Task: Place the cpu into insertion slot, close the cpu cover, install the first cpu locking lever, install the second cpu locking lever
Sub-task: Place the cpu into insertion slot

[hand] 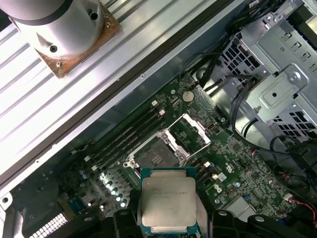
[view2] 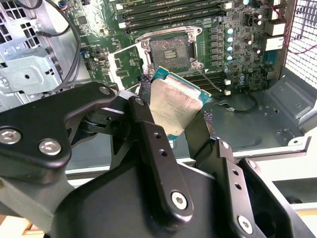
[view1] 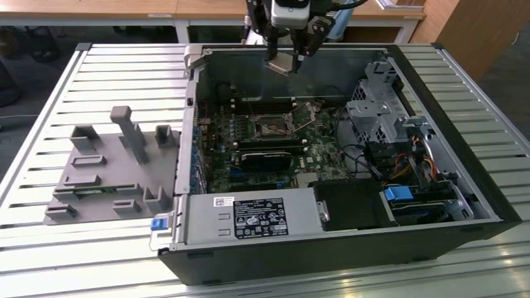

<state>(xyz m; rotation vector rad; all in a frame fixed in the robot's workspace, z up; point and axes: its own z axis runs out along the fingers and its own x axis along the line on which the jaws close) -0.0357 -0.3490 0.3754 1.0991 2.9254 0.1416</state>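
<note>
cpu point(hand: 168, 202): flat square, dull silver-grey top

Scanning for print now, nothing truly readable. On the power supply point(view1: 248, 217), a black label point(view1: 260, 219) packed with white lines and small symbols, too fine to make out. Just beside it, toward the exterior view's left, a white sticker point(view1: 223, 200) with dark print, likewise illegible. Over to the cpu point(hand: 168, 203) in the first wrist view: faint lines of text across the metal top, washed out, no letters to be told. Tiny white markings on the green board point(hand: 233, 163), unreadable too.
</note>
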